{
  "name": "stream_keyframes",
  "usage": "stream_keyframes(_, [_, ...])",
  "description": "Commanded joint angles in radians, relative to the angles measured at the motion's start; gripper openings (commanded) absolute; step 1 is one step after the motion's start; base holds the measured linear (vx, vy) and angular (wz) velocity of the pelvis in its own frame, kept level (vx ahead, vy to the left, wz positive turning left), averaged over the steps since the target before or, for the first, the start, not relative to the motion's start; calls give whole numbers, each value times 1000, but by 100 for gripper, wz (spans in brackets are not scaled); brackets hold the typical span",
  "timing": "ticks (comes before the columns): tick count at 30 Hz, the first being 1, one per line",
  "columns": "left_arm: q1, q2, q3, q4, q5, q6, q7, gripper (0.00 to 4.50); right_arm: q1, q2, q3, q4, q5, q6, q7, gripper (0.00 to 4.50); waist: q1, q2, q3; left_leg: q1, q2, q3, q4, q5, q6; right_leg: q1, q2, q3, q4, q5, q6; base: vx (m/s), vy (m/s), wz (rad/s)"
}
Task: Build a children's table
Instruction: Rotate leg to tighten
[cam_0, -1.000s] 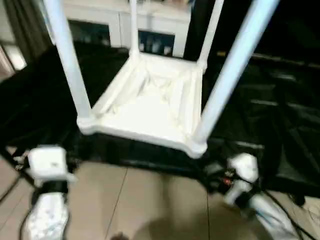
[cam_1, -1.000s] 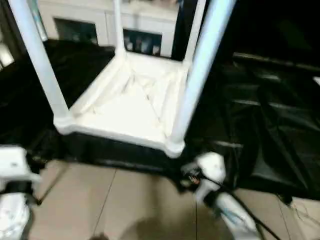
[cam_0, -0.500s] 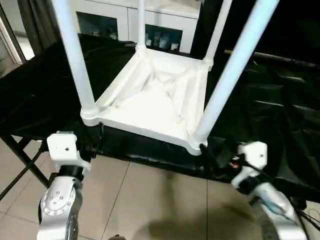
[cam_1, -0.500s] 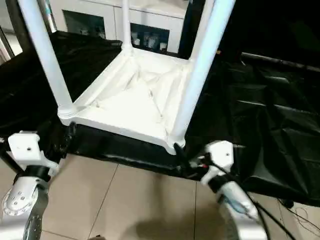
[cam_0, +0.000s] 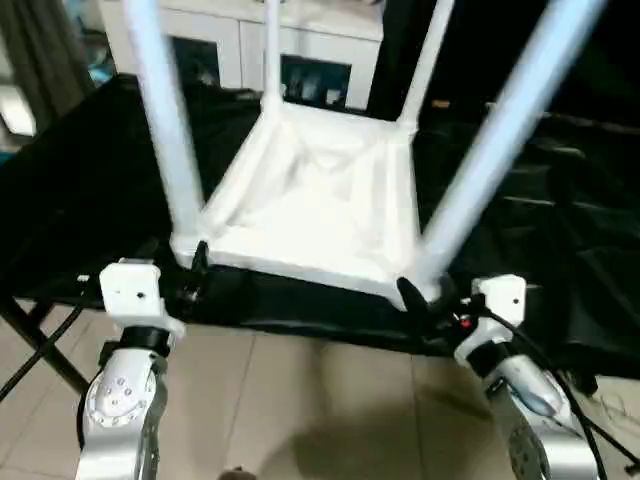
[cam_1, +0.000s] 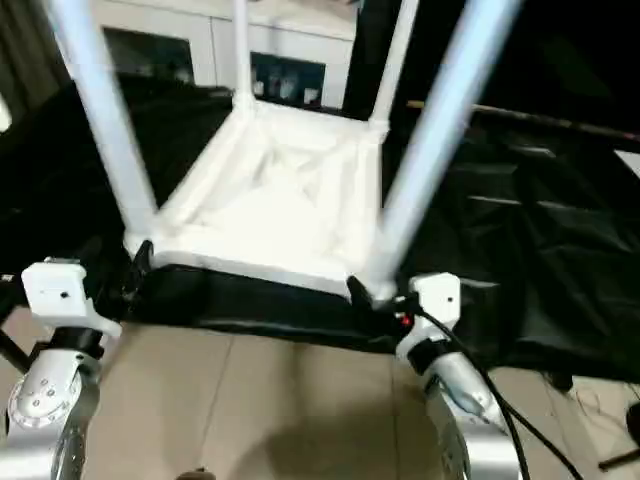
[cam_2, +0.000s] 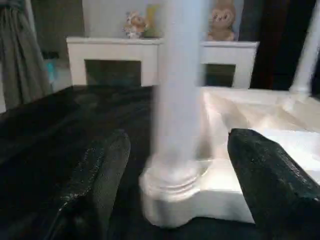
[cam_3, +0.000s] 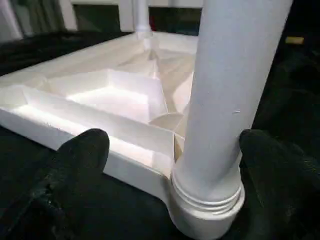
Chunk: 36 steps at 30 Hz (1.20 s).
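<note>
Lying upside down on the black-draped worktop (cam_0: 90, 180), the children's table (cam_0: 310, 215) has its ribbed underside facing up and all four legs standing in the corner sockets, which looks like the way to push each tube home from above. It sits close to the worktop's near edge, within reach of both arms.

Each end effector is wide open and holds nothing. The left end effector (cam_2: 172, 165) has its black fingers either side of the near left leg (cam_2: 177, 95) at the socket, not touching it. The right end effector (cam_3: 172, 165) brackets the near right leg (cam_3: 235, 85) the same way, apart from it. My guess is they are lining up to grip the two near legs low down, where the tubes are stiffest, either to seat them or to turn the table over.

The tabletop is white moulded plastic, with thin diagonal ribs and a rounded collar at each corner. Legs are smooth, slightly tapered tubes; the right one shows ridged rings at its base. The black cover is creased and faintly shiny.
</note>
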Motion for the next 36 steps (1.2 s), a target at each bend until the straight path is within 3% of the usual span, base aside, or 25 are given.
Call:
stream_keyframes(1, [5, -17, -11, -19, 20, -13, 20, 366, 3, -8, 4, -23, 11, -4, 7, 450, -38, 50, -55, 71, 91, -94, -117, 255, 609, -83, 18, -148, 127, -106, -35, 19, 354, 2])
stream_keyframes(3, [9, -18, -16, -28, 49, -13, 39, 366, 9, -11, 4, -29, 10, -11, 6, 450, -23, 48, -38, 6, 101, -62, -105, 460, 509, -82, 10, -186, 142, -82, 16, -40, 329, -3])
stream_keyframes(4, [9, -17, -19, -29, 56, -11, 44, 366, 10, -11, 4, -32, 10, -13, 5, 450, -20, 41, -44, 4, 100, -51, -108, 403, 400, -67, 4, -194, 116, -63, 30, -70, 285, -6])
stream_keyframes(5, [7, -19, -23, -31, 57, -7, 47, 366, 11, -12, 3, -39, 8, -16, 3, 450, -21, 26, -49, 8, 116, -54, -109, 334, 332, -57, -8, -179, 84, -39, 24, -81, 228, -7])
stream_keyframes(6, [7, -21, -24, -31, 53, -5, 48, 366, 11, -12, 3, -41, 6, -17, 3, 450, -31, -2, -55, 21, 149, -82, -117, 209, 180, -37, -60, -136, 27, 27, -12, -81, 228, -7])
stream_keyframes(7, [4, -28, -15, -32, 38, 1, 55, 366, 9, -11, -1, -42, -1, -21, -1, 450, -29, -26, -43, 0, 159, -76, -142, -54, 44, 6, -123, -95, -32, 16, -63, -100, 180, 2])
stream_keyframes(8, [4, -28, -15, -32, 38, 1, 55, 366, 9, -11, -1, -42, -1, -21, -1, 450, -29, 9, -20, -10, 171, -80, -130, -212, -45, 6, -156, -85, -38, -21, -132, -121, 147, 15])
stream_keyframes(10, [-1, -29, -9, -30, 43, 14, 71, 366, 5, -13, -7, -41, -14, -27, -10, 450, -57, 32, -21, -18, 157, -75, -192, -656, -317, -1, -54, -143, 16, -38, -56, -118, 134, 18])
stream_keyframes(11, [-6, -27, -5, -22, 56, 17, 85, 366, 3, -17, -10, -40, -19, -30, -15, 450, -57, 34, -23, -15, 147, -75, -202, -686, -346, -5, -44, -152, 24, -20, -30, -101, 70, 26])
stream_keyframes(13, [-20, -22, 14, 3, 86, 23, 120, 366, 6, -27, -7, -47, -27, -41, -13, 450, -63, 24, -26, -25, 83, -29, -174, -616, -344, -8, -98, -144, -28, -39, -28, -97, 41, 21])
stream_keyframes(16, [-35, -12, 23, 33, 92, 20, 124, 366, 12, -38, 6, -61, -1, -36, 32, 450, -54, -1, -13, -22, 120, -65, -69, -497, -158, 0, -264, -75, -143, -397, -108, -96, -13, -4])
stream_keyframes(18, [-41, -11, 27, 40, 79, 4, 117, 366, 20, -59, 24, -84, 25, -21, 91, 450, -68, 10, 0, -34, 130, -81, -93, -564, -138, 16, -231, -108, -146, -529, -104, -84, 14, -18])
stream_keyframes(19, [-45, -10, 26, 43, 68, 3, 108, 366, 16, -71, 32, -85, 31, -17, 116, 450, -76, 30, 2, -39, 120, -82, -143, -759, -206, 26, -163, -144, -114, -485, -74, -79, 39, -21])
stream_keyframes(21, [-54, -5, 16, 50, 57, -5, 91, 366, -12, -79, 34, -62, 37, -12, 138, 450, -84, 40, -7, -58, 102, -73, -209, -890, -281, 50, -106, -173, -41, -252, -68, -79, 40, -12])
stream_keyframes(23, [-64, 7, -14, 53, 46, 1, 46, 366, -77, -70, 31, 6, 32, -17, 133, 450, -87, 31, -7, -68, 90, -42, -230, -859, -302, 45, -100, -179, -25, -189, -75, -107, -1, -1])
stream_keyframes(25, [-81, 18, -38, 63, 65, 3, 28, 366, -171, -49, 25, 97, 43, 5, 127, 450, -80, 3, -15, -94, 66, 10, -247, -797, -313, 49, -110, -170, -10, -382, -83, -131, -31, 1])
stream_keyframes(26, [-86, 21, -43, 67, 70, 0, 23, 366, -201, -40, 22, 127, 48, 17, 125, 450, -76, -10, -20, -59, 56, 16, -182, -702, -299, 10, -151, -149, -63, -510, -81, -61, -70, 11])
stream_keyframes(27, [-101, 24, -55, 76, 65, 3, 1, 366, -281, -31, 18, 223, 48, 4, 142, 450, -98, -37, 0, 65, 12, -37, 151, -183, -131, -123, -312, -102, -279, -800, -98, -61, -70, 11])
stream_keyframes(28, [-110, 25, -60, 80, 59, 6, -11, 366, -329, -32, 18, 285, 40, -11, 153, 450, -102, -24, 13, -41, 36, -58, 143, 19, -92, 14, -325, -123, -237, -824, -130, 14, -19, -24])
stream_keyframes(29, [-112, 24, -61, 80, 57, 7, -14, 366, -340, -33, 19, 300, 35, -17, 154, 450, -103, -9, 24, -34, 60, -70, 121, 1, -113, 29, -314, -156, -220, -774, -139, -2, 77, -45])
stream_keyframes(30, [-123, 25, -66, 83, 44, 14, -28, 366, -391, -43, 21, 370, 16, -44, 162, 450, -105, 32, 16, 0, 107, -88, -3, -299, -166, 38, -189, -241, -138, -553, -99, -2, 77, -45])
stream_keyframes(31, [-129, 29, -69, 85, 40, 15, -34, 366, -422, -45, 4, 409, 26, -40, 156, 450, -125, 46, -3, -13, 154, -122, -147, -841, -216, 31, -85, -229, 5, -159, -49, -88, 73, -1])
stream_keyframes(33, [-132, 36, -79, 85, 39, 18, -47, 366, -461, -54, -22, 471, 18, -59, 121, 450, -105, 65, 9, -10, 127, -97, -172, -915, -201, 7, -67, -221, 21, 102, -71, -94, 18, 22])
stream_keyframes(34, [-131, 37, -83, 83, 37, 21, -52, 366, -481, -60, -44, 504, 23, -61, 100, 450, -114, 34, -5, -14, 118, -100, -149, -788, -175, 31, -103, -194, -10, 35, -62, 0, 0, 0])
stream_keyframes(36, [-127, 35, -85, 78, 29, 26, -48, 366, -508, -72, -76, 558, 22, -75, 61, 450, -92, 15, -21, -25, 105, -70, -102, -505, -152, 33, -166, -148, -73, -140, -82, 0, 0, 0])
